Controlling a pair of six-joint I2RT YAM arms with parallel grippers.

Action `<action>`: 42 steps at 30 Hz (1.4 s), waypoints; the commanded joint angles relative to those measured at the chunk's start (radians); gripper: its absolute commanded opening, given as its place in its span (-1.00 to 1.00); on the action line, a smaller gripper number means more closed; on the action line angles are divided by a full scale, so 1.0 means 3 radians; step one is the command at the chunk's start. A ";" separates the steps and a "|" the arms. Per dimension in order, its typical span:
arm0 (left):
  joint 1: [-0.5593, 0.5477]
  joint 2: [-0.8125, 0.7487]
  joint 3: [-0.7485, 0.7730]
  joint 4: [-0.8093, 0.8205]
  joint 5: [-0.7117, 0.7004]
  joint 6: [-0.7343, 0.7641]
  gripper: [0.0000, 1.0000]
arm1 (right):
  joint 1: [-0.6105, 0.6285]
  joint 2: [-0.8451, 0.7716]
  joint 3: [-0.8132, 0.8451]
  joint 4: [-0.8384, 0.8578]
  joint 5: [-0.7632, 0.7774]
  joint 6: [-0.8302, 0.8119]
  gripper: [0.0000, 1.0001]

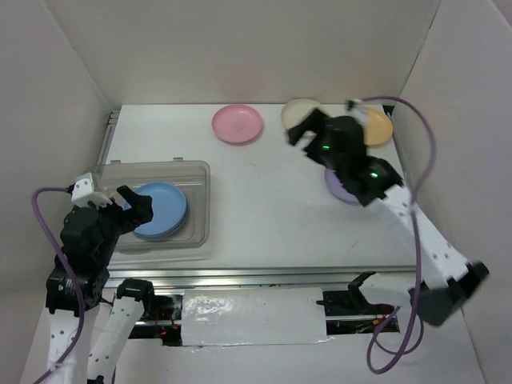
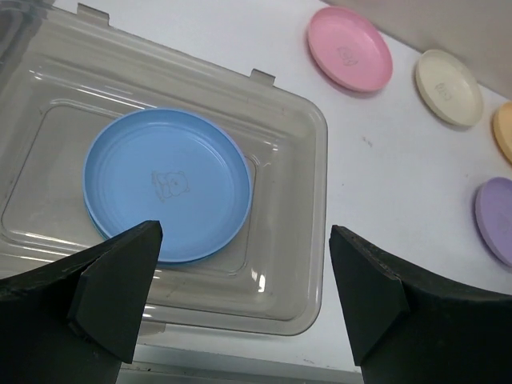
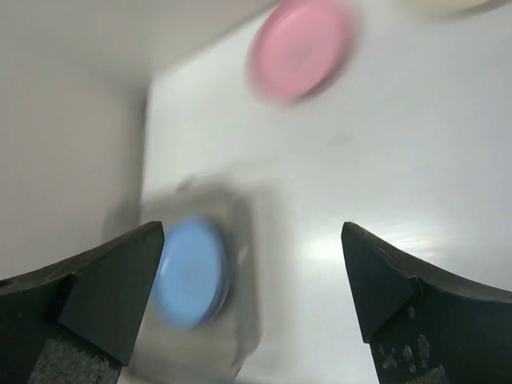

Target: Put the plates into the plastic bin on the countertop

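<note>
The clear plastic bin [image 1: 192, 172] sits at the left of the countertop [image 1: 264, 208]. A blue plate [image 1: 160, 210] lies in it on top of another plate; it also shows in the left wrist view [image 2: 164, 184] and blurred in the right wrist view [image 3: 188, 270]. The pink plate [image 1: 238, 124], cream plate [image 1: 298, 112], orange plate [image 1: 378, 126] and a purple plate [image 1: 340, 190] lie on the counter. My left gripper [image 1: 132, 206] is open and empty over the bin's near left. My right gripper [image 1: 308, 128] is open and empty, raised near the cream plate. The strawberry plate is out of view.
White panels wall the counter on the left, back and right. A metal rail [image 1: 264, 276] runs along the near edge. The right arm [image 1: 416, 232] reaches over the purple plate and partly hides it.
</note>
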 commanded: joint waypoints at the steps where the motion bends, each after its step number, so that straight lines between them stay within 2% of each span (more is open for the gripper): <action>1: 0.0013 0.0339 0.0056 0.0104 0.0145 0.0092 0.99 | -0.0862 -0.0565 -0.0824 -0.0329 0.0149 0.0005 1.00; 2: 0.0013 0.0391 0.0057 0.0109 0.0181 0.0108 0.99 | -0.1169 -0.0804 -0.1165 -0.0318 0.0036 -0.0076 1.00; 3: 0.0008 0.0477 0.0057 0.0104 0.0197 0.0118 0.99 | -0.1830 -0.0867 -0.1315 -0.0268 -0.0329 -0.0163 1.00; 4: 0.0013 0.0508 0.0057 0.0109 0.0217 0.0123 0.99 | -0.2140 -0.0904 -0.1428 -0.0237 -0.0333 -0.0235 1.00; 5: 0.0013 0.0539 0.0057 0.0114 0.0258 0.0133 0.99 | -0.2462 -0.0909 -0.1612 -0.0216 -0.0657 -0.0387 1.00; 6: 0.0013 0.0555 0.0052 0.0119 0.0248 0.0138 0.99 | -0.2704 -0.0879 -0.1679 -0.0180 -0.0771 -0.0460 1.00; 7: 0.0013 0.0570 0.0046 0.0124 0.0258 0.0138 0.99 | -0.3111 -0.0848 -0.1736 -0.0109 -0.0773 -0.0461 1.00; 8: 0.0013 0.0565 0.0041 0.0135 0.0274 0.0138 0.99 | -0.3267 -0.0751 -0.1827 -0.0068 -0.1102 -0.0582 1.00; 11: 0.0013 0.0565 0.0031 0.0150 0.0299 0.0159 0.99 | -0.3657 -0.0527 -0.1940 0.0162 -0.1294 -0.0624 0.98; 16: 0.0013 0.0560 0.0011 0.0155 0.0330 0.0169 0.99 | -0.3724 -0.0005 -0.2002 0.0397 -0.1243 -0.0461 0.98; 21: 0.0013 0.0524 -0.0005 0.0181 0.0396 0.0189 0.99 | -0.3575 0.0369 -0.1936 0.0622 -0.1009 -0.0358 0.97; 24: 0.0008 0.0524 -0.0005 0.0196 0.0412 0.0195 0.99 | -0.3529 0.0706 -0.1813 0.0598 -0.0998 -0.0328 0.90; 26: 0.0008 0.0529 -0.0005 0.0186 0.0402 0.0190 0.99 | -0.3468 0.1028 -0.1665 0.0490 -0.0912 -0.0338 0.78; 29: 0.0013 0.0519 -0.0005 0.0186 0.0396 0.0184 0.99 | -0.3351 0.1198 -0.1552 0.0429 -0.0753 -0.0348 0.49; 30: 0.0008 0.0514 -0.0005 0.0186 0.0396 0.0184 0.99 | -0.3320 0.1228 -0.1512 0.0408 -0.0732 -0.0348 0.29; 32: 0.0008 0.0514 -0.0005 0.0186 0.0396 0.0184 0.99 | -0.3289 0.1264 -0.1460 0.0332 -0.0681 -0.0348 0.17; 35: 0.0013 0.0509 -0.0005 0.0186 0.0386 0.0184 0.99 | -0.3238 0.1331 -0.1378 0.0250 -0.0660 -0.0389 -0.12; 38: 0.0008 0.0509 -0.0005 0.0176 0.0361 0.0174 0.99 | -0.3212 0.1275 -0.1475 0.0316 -0.0691 -0.0389 -0.84; 39: 0.0013 0.0519 0.0000 0.0171 0.0350 0.0169 0.99 | -0.3197 0.1198 -0.1541 0.0326 -0.0696 -0.0374 -1.00; 42: 0.0008 0.0565 0.0011 0.0165 0.0350 0.0179 0.99 | -0.3014 0.0918 -0.1639 0.0342 -0.0605 -0.0369 -1.00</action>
